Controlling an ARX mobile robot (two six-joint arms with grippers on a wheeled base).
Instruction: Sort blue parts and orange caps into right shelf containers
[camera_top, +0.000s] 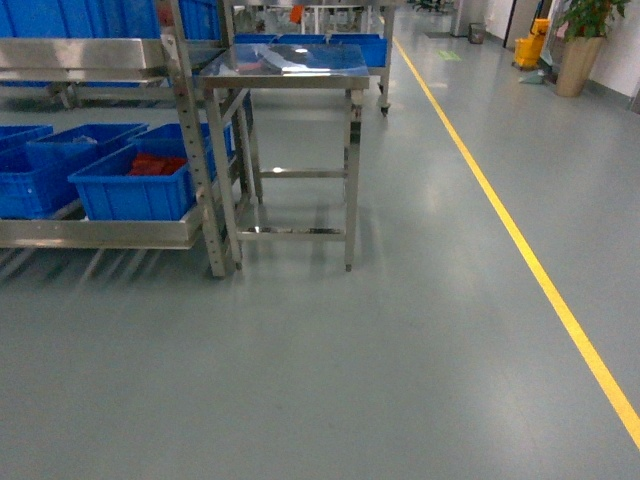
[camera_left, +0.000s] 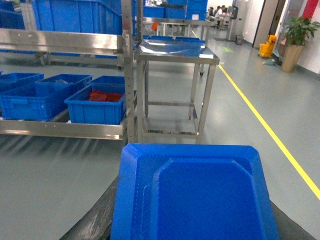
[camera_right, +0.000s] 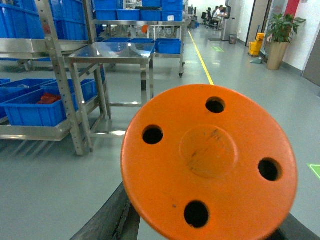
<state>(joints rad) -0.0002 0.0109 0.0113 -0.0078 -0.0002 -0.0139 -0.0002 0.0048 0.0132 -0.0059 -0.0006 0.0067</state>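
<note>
Filling the left wrist view from about six o'clock, a blue part (camera_left: 195, 195) — a moulded tray-like piece with chamfered corners — sat close to the lens; the left claw itself was hidden behind it, so I cannot tell how its jaws stood. An orange cap (camera_right: 209, 159), round with four holes, blocked the right wrist view the same way, and the right claw's state could not be read either. Neither claw showed in the head view. At nine o'clock there, blue crates (camera_top: 135, 185) rested on the lower level of a steel shelf (camera_top: 195, 150) — the nearest one held something red. Just beside it stood a steel surface (camera_top: 290, 70), and a yellow floor line (camera_top: 520, 240) ran toward one o'clock.
</note>
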